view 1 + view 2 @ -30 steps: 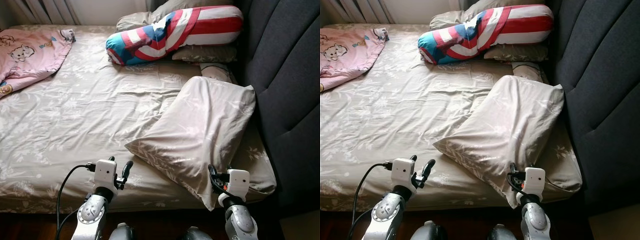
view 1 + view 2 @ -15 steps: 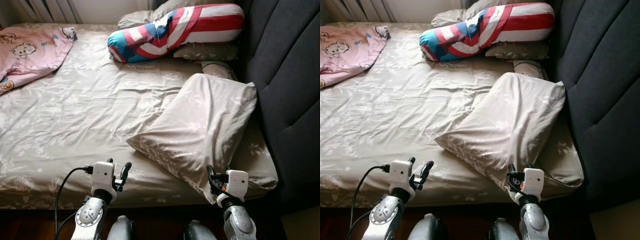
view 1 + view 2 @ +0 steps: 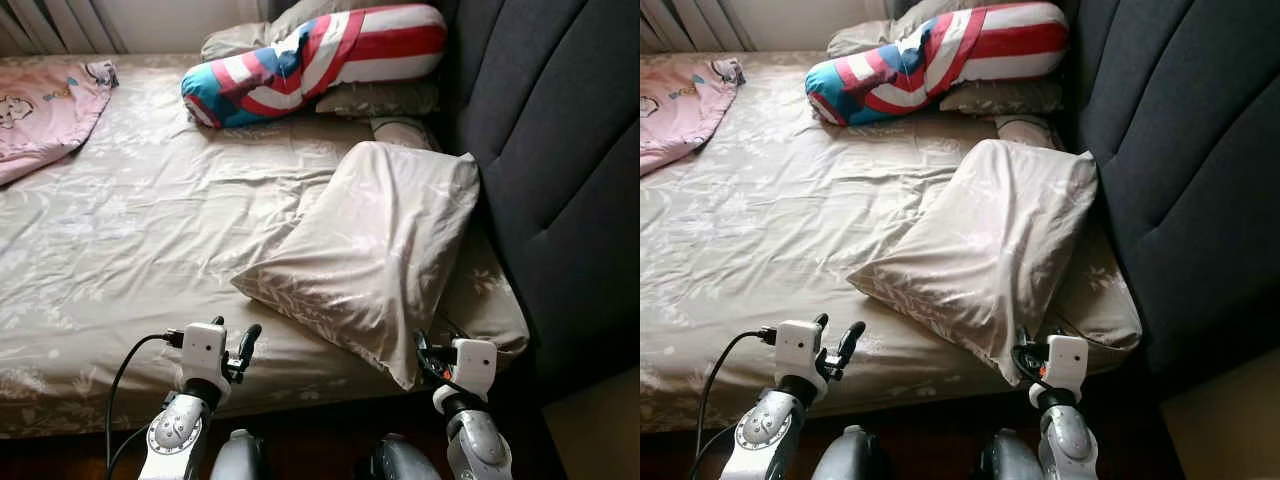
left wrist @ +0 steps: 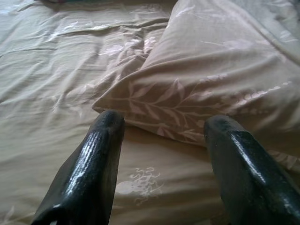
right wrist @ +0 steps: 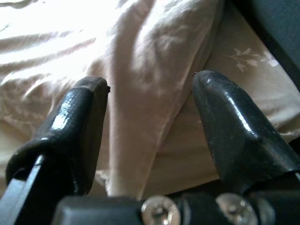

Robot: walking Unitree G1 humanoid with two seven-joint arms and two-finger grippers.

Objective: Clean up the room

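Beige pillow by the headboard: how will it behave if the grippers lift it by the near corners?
The pillow will probably sag: it already lies limp on the bed. Likely light for its bulk, being puffy with soft creases. Its loose case may slip off the right gripper's smooth fingers, which straddle a fold.

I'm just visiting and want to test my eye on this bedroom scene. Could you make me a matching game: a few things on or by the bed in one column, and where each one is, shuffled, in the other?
Things:
1. beige pillow
2. striped bolster
3. pink blanket
4. right tool

Places:
A. far left corner of the bed
B. open, at the pillow's near corner
C. across the far end of the bed, by the headboard
D. lying aslant on the bed, near the dark headboard

Pairs: 1-D, 2-C, 3-A, 4-B
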